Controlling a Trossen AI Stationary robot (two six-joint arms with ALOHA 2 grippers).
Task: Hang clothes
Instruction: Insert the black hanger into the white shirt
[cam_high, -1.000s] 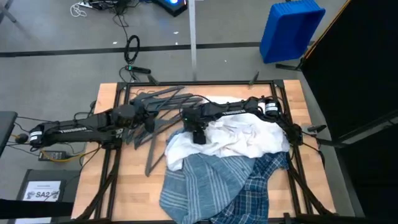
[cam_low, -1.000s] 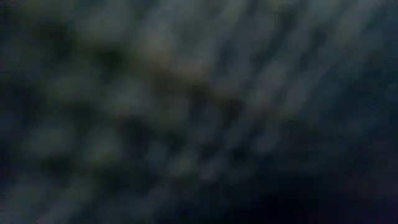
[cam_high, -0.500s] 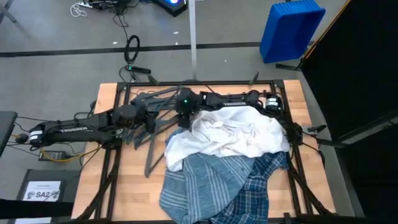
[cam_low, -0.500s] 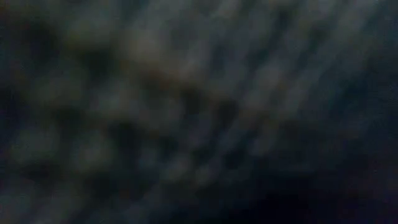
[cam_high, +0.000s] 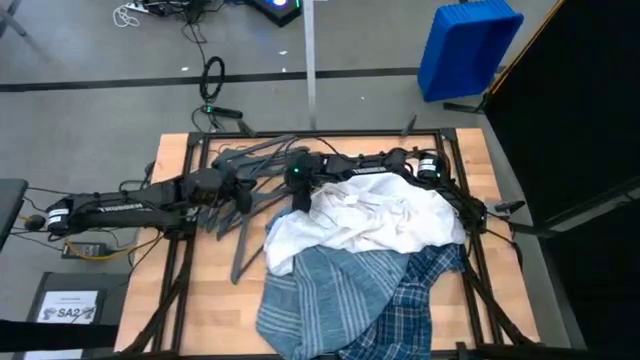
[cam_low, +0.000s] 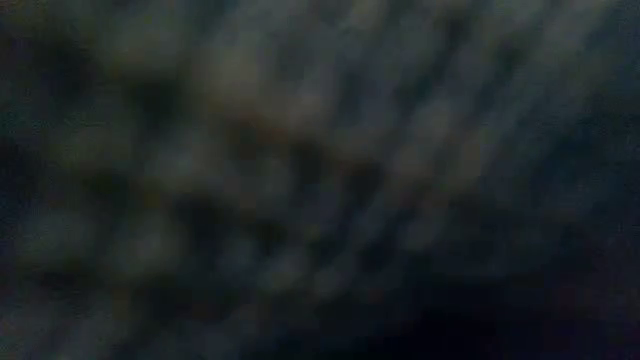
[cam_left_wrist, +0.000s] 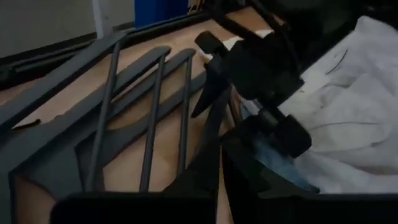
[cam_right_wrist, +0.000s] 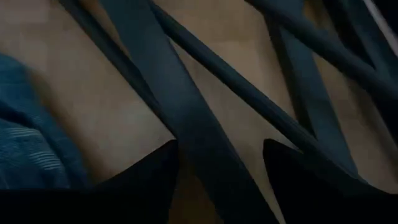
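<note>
The wooden table (cam_high: 200, 300) is my landmark. Heaped on its right half lie the white shirt (cam_high: 385, 220), the striped blue-grey shirt (cam_high: 320, 295) below it, and the plaid shirt (cam_high: 425, 290) at the right edge of the pile. The dark hangers (cam_high: 250, 175) spread across the table's upper left. My right gripper (cam_right_wrist: 217, 168) is over the hangers beside the white shirt, fingers spread astride a hanger bar. My left gripper (cam_high: 225, 183) rests among the hangers; I cannot tell its opening.

Grey floor (cam_high: 90, 110), blue bin (cam_high: 467, 48), cables (cam_high: 212, 75), wooden table (cam_high: 215, 300)
</note>
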